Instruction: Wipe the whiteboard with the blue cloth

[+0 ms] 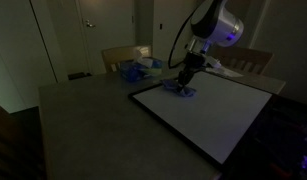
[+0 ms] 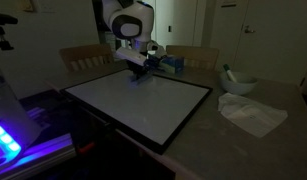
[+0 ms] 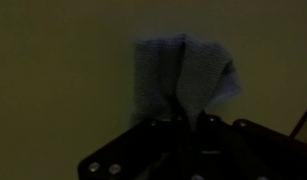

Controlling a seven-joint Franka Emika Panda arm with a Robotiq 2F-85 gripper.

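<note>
A white whiteboard with a black frame (image 1: 208,115) (image 2: 143,105) lies flat on the grey table. The blue cloth (image 1: 181,90) (image 2: 141,77) is bunched on the board near its far corner. My gripper (image 1: 185,80) (image 2: 139,68) points straight down onto the cloth and presses it on the board. In the wrist view the cloth (image 3: 178,75) bunches up between my dark fingers (image 3: 179,118), which are shut on it.
A blue crumpled item (image 1: 133,68) (image 2: 171,63) lies at the table's far side by two wooden chairs (image 1: 123,55). A white bowl with a pestle (image 2: 238,83) and a white crumpled cloth (image 2: 251,113) sit beside the board. A blue-lit device (image 2: 8,140) stands off the table.
</note>
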